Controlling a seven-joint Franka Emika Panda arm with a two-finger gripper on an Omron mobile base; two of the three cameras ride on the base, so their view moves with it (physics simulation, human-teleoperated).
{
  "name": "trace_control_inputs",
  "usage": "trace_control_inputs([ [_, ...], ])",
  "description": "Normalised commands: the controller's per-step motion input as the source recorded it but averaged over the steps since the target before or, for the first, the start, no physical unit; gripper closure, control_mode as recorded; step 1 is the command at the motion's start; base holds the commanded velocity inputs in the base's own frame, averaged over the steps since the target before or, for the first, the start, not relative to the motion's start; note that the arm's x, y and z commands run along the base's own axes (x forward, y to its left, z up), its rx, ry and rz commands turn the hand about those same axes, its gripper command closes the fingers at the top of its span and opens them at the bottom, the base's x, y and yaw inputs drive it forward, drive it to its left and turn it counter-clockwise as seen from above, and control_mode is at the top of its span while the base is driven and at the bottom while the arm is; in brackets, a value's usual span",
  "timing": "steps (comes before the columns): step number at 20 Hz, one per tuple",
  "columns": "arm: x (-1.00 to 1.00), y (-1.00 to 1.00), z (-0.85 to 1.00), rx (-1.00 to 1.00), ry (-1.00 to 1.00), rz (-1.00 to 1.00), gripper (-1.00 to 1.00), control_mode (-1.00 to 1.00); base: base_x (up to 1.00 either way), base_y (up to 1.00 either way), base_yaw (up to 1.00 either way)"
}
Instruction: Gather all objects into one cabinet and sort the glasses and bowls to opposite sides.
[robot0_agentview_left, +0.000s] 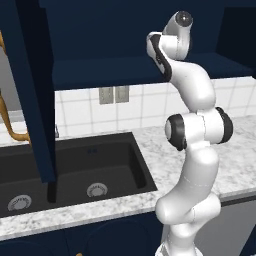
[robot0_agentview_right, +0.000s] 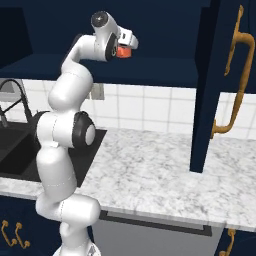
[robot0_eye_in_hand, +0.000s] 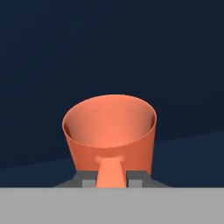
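My gripper (robot0_eye_in_hand: 113, 179) is shut on the handle of an orange mug (robot0_eye_in_hand: 109, 129), one of the glasses, whose open mouth faces the hand camera. In the right base view the gripper (robot0_agentview_right: 126, 48) holds the orange mug (robot0_agentview_right: 123, 52) up inside the open navy cabinet (robot0_agentview_right: 165, 75), just above its shelf. The cabinet's door (robot0_agentview_right: 212, 85) stands swung open on the right, with a long curved brass handle (robot0_agentview_right: 235, 80). From the left base view the arm reaches up into the cabinet (robot0_agentview_left: 100, 72) and hides the hand. The bowls and the other glasses are out of view.
Below the cabinet runs a white marble counter (robot0_agentview_right: 150, 170) with a black sink (robot0_agentview_left: 75, 165) at the left. Another open navy door (robot0_agentview_left: 35, 100) hangs over the sink. A wall outlet (robot0_agentview_left: 113, 94) sits on the tiles. Navy drawers with brass pulls (robot0_agentview_right: 12, 234) lie beneath.
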Motion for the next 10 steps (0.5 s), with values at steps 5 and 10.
trace_control_inputs([
  [5, -0.94, 0.0, 0.36, 0.0, -0.17, 0.0, 1.0, -1.0, 0.0, 0.0, 0.0],
  [10, -1.0, -0.08, 0.03, -0.08, -0.1, 0.0, 1.0, -1.0, 0.0, 0.0, 0.0],
])
